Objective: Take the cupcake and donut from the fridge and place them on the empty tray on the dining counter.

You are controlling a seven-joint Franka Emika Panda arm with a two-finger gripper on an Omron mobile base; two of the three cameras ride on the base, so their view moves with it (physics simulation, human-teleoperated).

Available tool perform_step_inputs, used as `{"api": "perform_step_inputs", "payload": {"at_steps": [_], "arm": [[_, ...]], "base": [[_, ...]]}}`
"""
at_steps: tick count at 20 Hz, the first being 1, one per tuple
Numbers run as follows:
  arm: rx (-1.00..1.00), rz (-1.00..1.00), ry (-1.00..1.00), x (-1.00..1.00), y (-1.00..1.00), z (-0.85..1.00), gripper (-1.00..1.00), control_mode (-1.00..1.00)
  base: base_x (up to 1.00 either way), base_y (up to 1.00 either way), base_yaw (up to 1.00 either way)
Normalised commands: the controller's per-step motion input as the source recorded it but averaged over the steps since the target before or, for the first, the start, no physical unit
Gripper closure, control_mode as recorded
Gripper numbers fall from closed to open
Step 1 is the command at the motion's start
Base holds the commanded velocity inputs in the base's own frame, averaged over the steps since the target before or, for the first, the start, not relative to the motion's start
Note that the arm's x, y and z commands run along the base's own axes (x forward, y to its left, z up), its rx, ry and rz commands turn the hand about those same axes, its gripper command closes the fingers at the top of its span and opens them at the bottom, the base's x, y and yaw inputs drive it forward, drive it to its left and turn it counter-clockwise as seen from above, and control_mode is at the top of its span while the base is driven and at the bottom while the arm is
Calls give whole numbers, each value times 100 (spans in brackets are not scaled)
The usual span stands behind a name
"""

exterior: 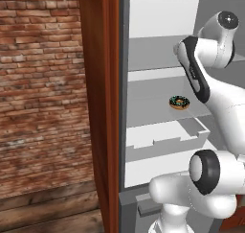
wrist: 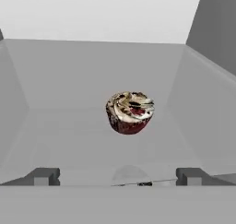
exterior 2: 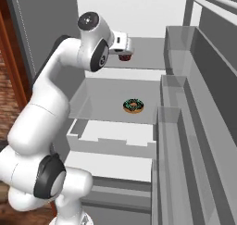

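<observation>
A: Where are we?

B: Brick wall [exterior: 43, 83] on the left, a red-brown wood panel [exterior: 98, 107] beside it, then the fridge [exterior 2: 46, 25] standing open, its white-grey shelves and door bins exposed. The base is parked right in front, presumably so the arm can reach the shelves.

A: And the arm?

B: It stretches up to the upper shelf [exterior 2: 148, 57], hand pointed into the fridge. That height makes sense: the cupcake [wrist: 129, 112] sits there, upright, by itself in the middle of the shelf.

A: Has the gripper [wrist: 118, 176] got it?

B: No. The two fingertips stand wide apart, one at each side of the hand view, with the cupcake centred ahead of them and untouched. I'd judge it's lined up that way so the cake passes between the fingers as the hand advances.

A: The donut?

B: The donut [exterior 2: 134, 106] lies flat on the shelf below, well apart from the hand. Probably left for the second trip.
</observation>
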Motion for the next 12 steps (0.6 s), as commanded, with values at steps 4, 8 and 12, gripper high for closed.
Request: {"api": "perform_step_inputs", "payload": {"at_steps": [4, 8, 12], "arm": [[0, 0, 6, 74, -37, 0, -100, -100], [0, 0, 8, 64, -8, 0, -100, -100], [0, 0, 9, 39, 0, 0, -100, -100]], "base": [[0, 0, 0], [0, 0, 0], [0, 0, 0]]}}
